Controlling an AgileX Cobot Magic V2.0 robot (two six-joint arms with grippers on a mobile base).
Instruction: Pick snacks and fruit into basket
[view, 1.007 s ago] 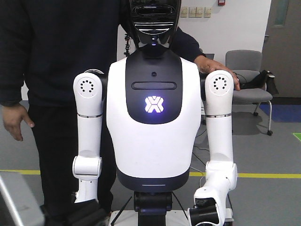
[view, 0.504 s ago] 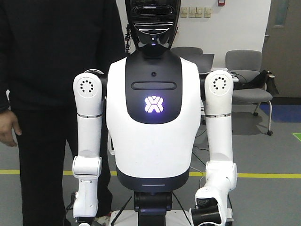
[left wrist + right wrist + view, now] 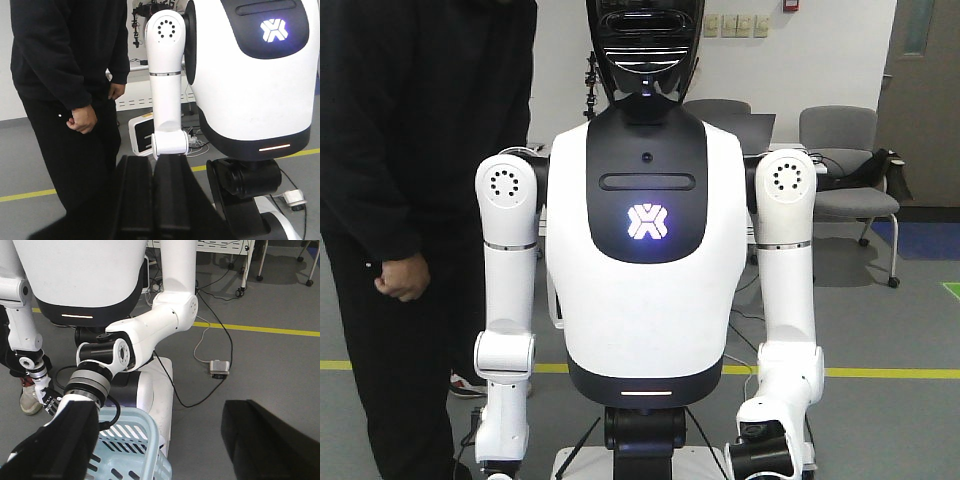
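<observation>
One white humanoid [image 3: 645,300], person [image 3: 410,150] beside it; basket [image 3: 152,440] seemingly near its wrist.

Grey floor [image 3: 270,365], yellow line [image 3: 260,330] across it, small power brick [image 3: 219,367] lying on it, grey office chair [image 3: 847,190] standing there

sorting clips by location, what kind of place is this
Probably a robotics lab or office workspace: a white humanoid robot, grey office chairs, and a yellow line on the grey floor.
</observation>
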